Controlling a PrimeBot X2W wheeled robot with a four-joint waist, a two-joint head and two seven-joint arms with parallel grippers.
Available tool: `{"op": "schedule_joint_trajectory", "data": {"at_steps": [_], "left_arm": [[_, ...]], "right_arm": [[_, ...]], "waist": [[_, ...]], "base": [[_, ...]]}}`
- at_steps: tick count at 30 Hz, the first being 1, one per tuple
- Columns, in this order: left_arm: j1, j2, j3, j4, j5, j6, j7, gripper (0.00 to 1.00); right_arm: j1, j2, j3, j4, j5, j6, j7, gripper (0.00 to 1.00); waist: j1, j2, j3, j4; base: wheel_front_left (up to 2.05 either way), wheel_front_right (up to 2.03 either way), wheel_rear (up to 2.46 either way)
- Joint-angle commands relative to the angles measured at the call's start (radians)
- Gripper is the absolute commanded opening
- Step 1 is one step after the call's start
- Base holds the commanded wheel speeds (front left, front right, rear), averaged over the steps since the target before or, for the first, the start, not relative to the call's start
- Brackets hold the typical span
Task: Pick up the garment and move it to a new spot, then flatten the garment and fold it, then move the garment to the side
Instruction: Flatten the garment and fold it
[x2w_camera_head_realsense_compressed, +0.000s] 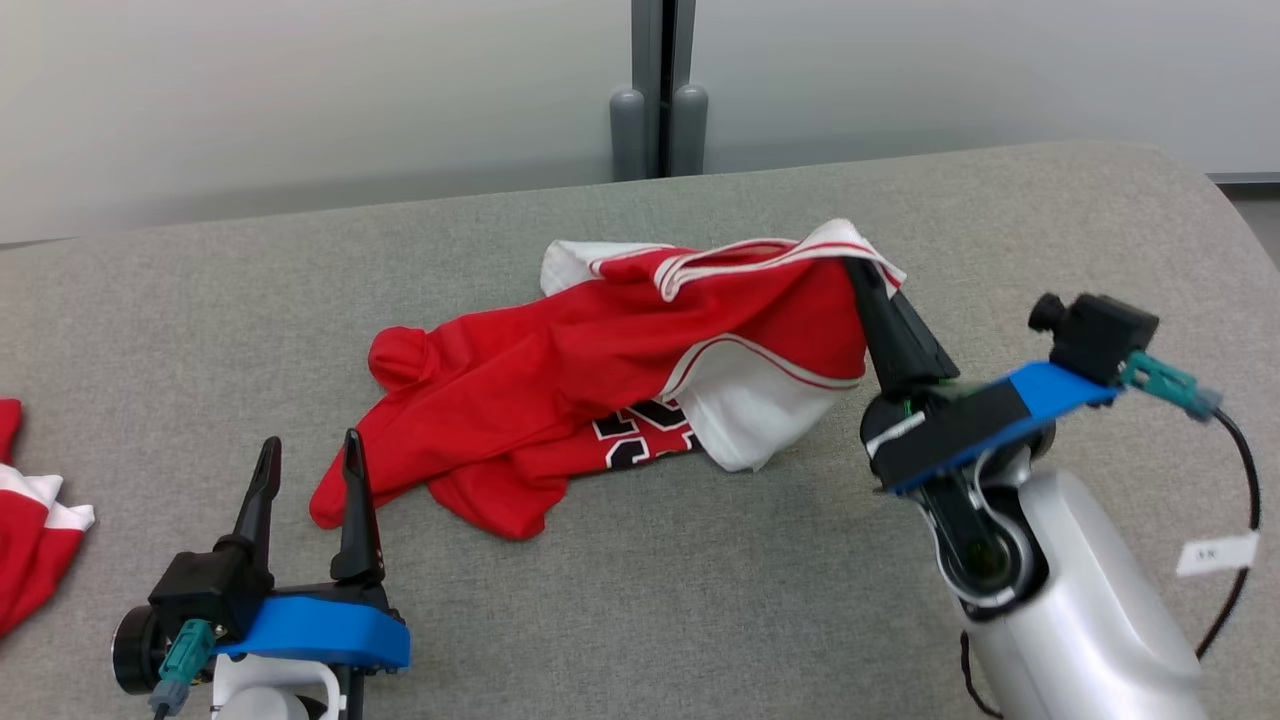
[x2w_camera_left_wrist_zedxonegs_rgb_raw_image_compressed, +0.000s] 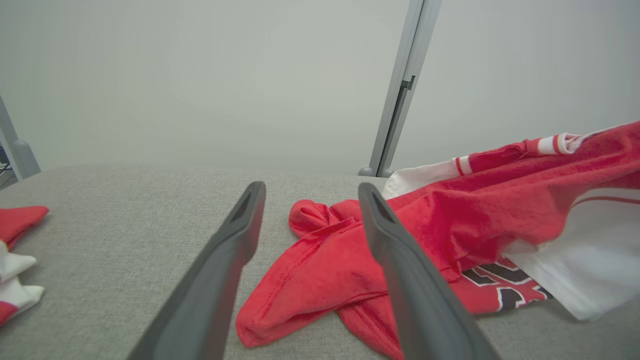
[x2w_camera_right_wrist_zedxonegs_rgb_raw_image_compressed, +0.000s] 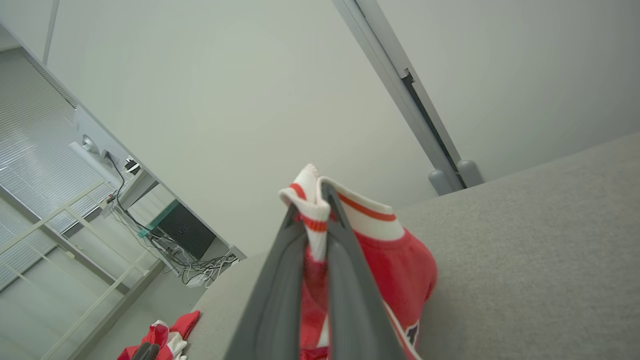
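The garment (x2w_camera_head_realsense_compressed: 560, 400) is a red jersey with white trim and black lettering, crumpled across the middle of the grey table (x2w_camera_head_realsense_compressed: 700, 620). My right gripper (x2w_camera_head_realsense_compressed: 865, 270) is shut on its white-and-red striped edge at the right end, lifting that end off the surface. In the right wrist view that gripper (x2w_camera_right_wrist_zedxonegs_rgb_raw_image_compressed: 315, 192) pinches the striped band of the garment (x2w_camera_right_wrist_zedxonegs_rgb_raw_image_compressed: 400, 265) between its fingers. My left gripper (x2w_camera_head_realsense_compressed: 310, 450) stands open near the front left, its fingertips just short of the garment's lower left corner. The left wrist view shows this gripper (x2w_camera_left_wrist_zedxonegs_rgb_raw_image_compressed: 310, 192) open, with the garment (x2w_camera_left_wrist_zedxonegs_rgb_raw_image_compressed: 350, 260) lying beyond and between its fingers.
Another red and white cloth (x2w_camera_head_realsense_compressed: 30, 520) lies at the table's left edge, also in the left wrist view as cloth (x2w_camera_left_wrist_zedxonegs_rgb_raw_image_compressed: 15, 250). A grey post (x2w_camera_head_realsense_compressed: 660, 90) stands behind the table against a pale wall. Bare table surface spreads in front and to the right.
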Motion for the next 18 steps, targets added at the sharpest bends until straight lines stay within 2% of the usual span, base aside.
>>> {"op": "schedule_joint_trajectory", "data": {"at_steps": [1,6,9,13,18], "left_arm": [[-0.002,0.008,0.003,-0.006,0.004,-0.002,-0.005,1.0],[-0.01,0.012,-0.001,-0.021,0.014,0.0,-0.005,1.0],[-0.021,0.013,-0.009,-0.026,0.018,0.0,-0.005,1.0],[-0.041,0.016,-0.018,-0.027,0.025,-0.003,-0.003,1.0],[-0.073,0.018,-0.042,-0.029,0.029,-0.01,-0.002,1.0]], "right_arm": [[0.056,0.007,-0.011,-0.076,-0.015,0.001,0.023,0.0],[0.24,0.014,-0.11,-0.349,-0.058,0.001,0.131,0.0],[0.3,0.016,-0.202,-0.402,-0.104,0.001,0.177,0.0],[0.247,0.016,-0.314,-0.304,-0.159,0.001,0.19,0.0],[0.103,0.016,-0.409,-0.082,-0.278,0.001,0.156,0.0]], "waist": [[0.0,0.0,0.004,-0.002],[0.0,0.0,0.024,0.0],[0.0,0.0,0.038,0.011],[0.0,0.0,0.061,0.033],[0.0,0.0,0.104,0.079]], "base": [[0.0,0.0,0.0],[0.0,0.0,0.0],[0.0,0.0,0.0],[0.0,0.0,0.0],[0.0,0.0,0.0]]}}
